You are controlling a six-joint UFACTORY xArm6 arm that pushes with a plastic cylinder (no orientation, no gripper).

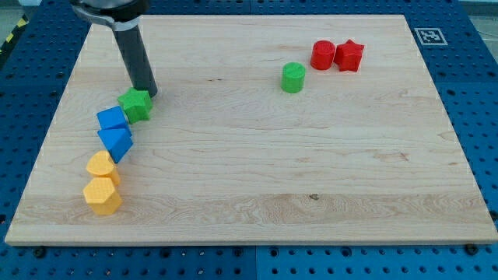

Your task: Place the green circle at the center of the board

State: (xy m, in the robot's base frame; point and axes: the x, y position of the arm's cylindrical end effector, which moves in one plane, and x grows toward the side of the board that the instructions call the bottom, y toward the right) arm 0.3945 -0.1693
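The green circle (pixel 293 78) is a small green cylinder standing on the wooden board (pixel 257 155), right of centre toward the view's top. My tip (pixel 148 92) is far to its left, at the end of the dark rod, touching or nearly touching the top right of a green star block (pixel 135 105). The tip is well apart from the green circle.
A red cylinder (pixel 323 54) and a red star (pixel 349 55) sit just right of the green circle. Below the green star, a chain runs down the view's left: blue cube (pixel 113 120), blue triangle (pixel 116 142), and two orange blocks (pixel 102 166) (pixel 103 195).
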